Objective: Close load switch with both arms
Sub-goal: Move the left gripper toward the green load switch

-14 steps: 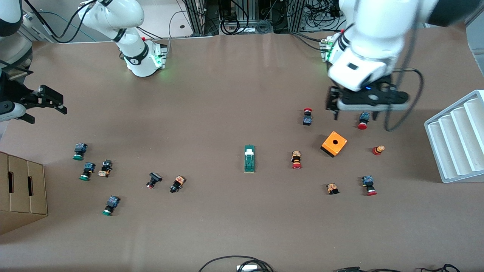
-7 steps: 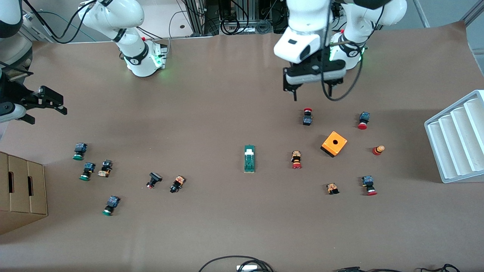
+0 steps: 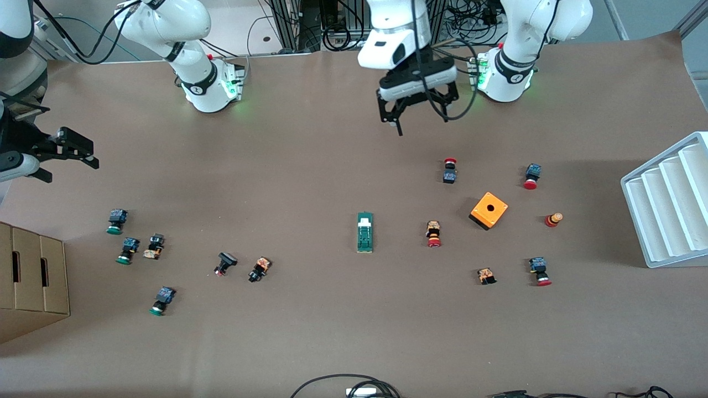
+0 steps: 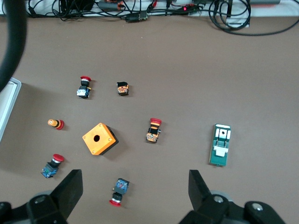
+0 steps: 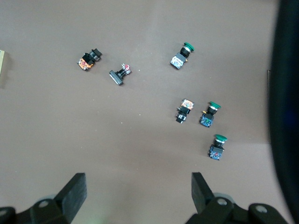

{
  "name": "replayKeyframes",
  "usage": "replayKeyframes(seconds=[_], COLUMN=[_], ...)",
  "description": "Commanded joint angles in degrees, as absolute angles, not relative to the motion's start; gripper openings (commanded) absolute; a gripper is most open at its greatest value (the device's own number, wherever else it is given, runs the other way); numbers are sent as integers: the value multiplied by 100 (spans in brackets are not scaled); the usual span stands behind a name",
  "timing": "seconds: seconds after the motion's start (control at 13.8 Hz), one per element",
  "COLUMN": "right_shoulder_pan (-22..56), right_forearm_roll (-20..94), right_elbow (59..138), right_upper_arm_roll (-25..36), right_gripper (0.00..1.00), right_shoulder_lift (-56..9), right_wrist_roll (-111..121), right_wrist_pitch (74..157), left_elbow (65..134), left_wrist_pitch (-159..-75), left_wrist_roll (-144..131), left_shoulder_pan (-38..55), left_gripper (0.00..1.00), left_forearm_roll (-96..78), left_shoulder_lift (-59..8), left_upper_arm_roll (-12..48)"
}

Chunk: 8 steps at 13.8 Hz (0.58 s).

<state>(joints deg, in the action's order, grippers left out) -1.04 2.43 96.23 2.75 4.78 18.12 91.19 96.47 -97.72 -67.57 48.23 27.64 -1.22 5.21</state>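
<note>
The load switch (image 3: 364,232) is a narrow dark-green block with a white sliding piece, lying flat mid-table. In the left wrist view the load switch (image 4: 220,144) lies off to one side of the fingers. My left gripper (image 3: 418,118) hangs open over bare brown table close to the arms' bases and holds nothing. The left gripper (image 4: 134,186) frames a red-capped button (image 4: 118,191) that lies on the table below it. My right gripper (image 3: 91,155) waits open over the table edge at the right arm's end. The right gripper (image 5: 138,186) has only bare table between its fingers.
An orange cube (image 3: 488,210) with a hole and several red-capped buttons (image 3: 434,234) lie toward the left arm's end. Green-capped buttons (image 3: 117,220) lie toward the right arm's end. A white ribbed tray (image 3: 669,199) and a cardboard box (image 3: 33,282) stand at the table's ends.
My left arm has swung away from the red buttons beside the orange cube toward the middle of the table near the bases, its gripper still open. The right arm has not moved.
</note>
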Motion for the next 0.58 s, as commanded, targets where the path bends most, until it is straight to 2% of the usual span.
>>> replayKeyframes(seconds=[0.0, 0.36, 0.51], right_shoulder_pan=[-62, -35, -9], right_forearm_roll=[97, 114, 114], right_elbow=[9589, 9598, 9598], right_upper_arm_roll=[281, 281, 273], right_gripper=[100, 100, 100], right_shoulder_lift=[413, 334, 290], right_wrist_roll=[1837, 1837, 1837], right_wrist_pitch=[9123, 9175, 9220], left_elbow=[9677, 9808, 9861], left_wrist_pitch=[-9817, -9800, -9817], left_wrist_roll=[-7538, -8743, -9261], left_shoulder_pan=[5237, 6054, 6851], left_gripper=[100, 100, 100], left_forearm_roll=[3067, 3524, 3647], left_shoulder_lift=[-271, -474, -588], left_upper_arm_roll=[457, 352, -199])
